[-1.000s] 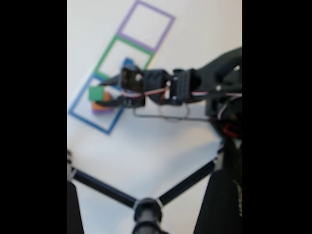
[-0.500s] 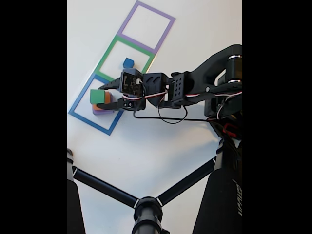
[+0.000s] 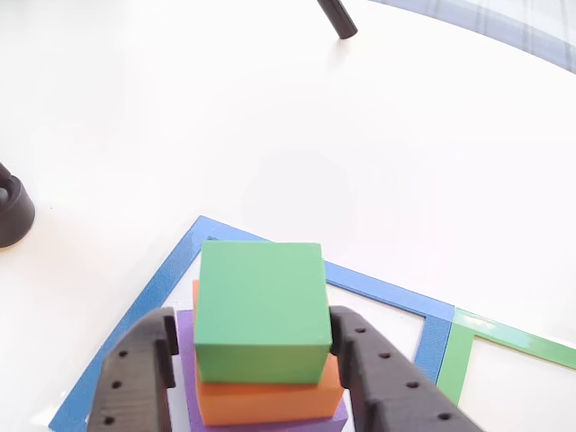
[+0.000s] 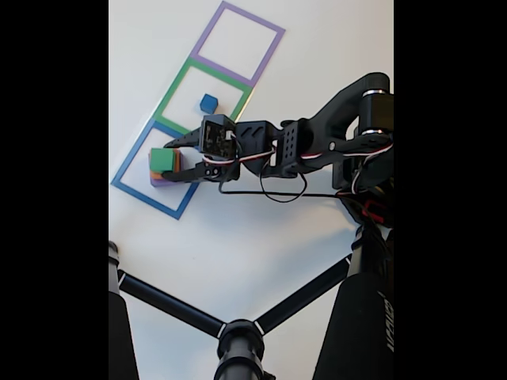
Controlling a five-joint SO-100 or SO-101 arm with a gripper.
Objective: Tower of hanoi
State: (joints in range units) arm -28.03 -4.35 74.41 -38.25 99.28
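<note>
As the gripper [image 3: 261, 360] sets the green block on the stack, its 2 black fingers [image 3: 135, 382] now flank it on either side, with the right one touching or almost touching the block's edge and a thin gap on the left. From these pictures I cannot tell whether the jaws still clamp it or only bracket it. Half a second ago, in the fixed view, the green block was already between the fingertips; since then the gripper [image 4: 169, 161] has moved back a little with it, over the stack.

That block rests on the orange block [image 3: 270, 400], which lies on the purple block [image 3: 186, 360], all 3 inside the blue tape square [image 3: 144, 301]. Apart from them, the blue cube [image 4: 208, 102] sits alone inside the green tape square [image 4: 176, 86], and the purple tape square [image 4: 273, 43] beyond it holds nothing.

Judging by this layout, the green block is the piece just placed, and the blue outline looks like its destination.
</note>
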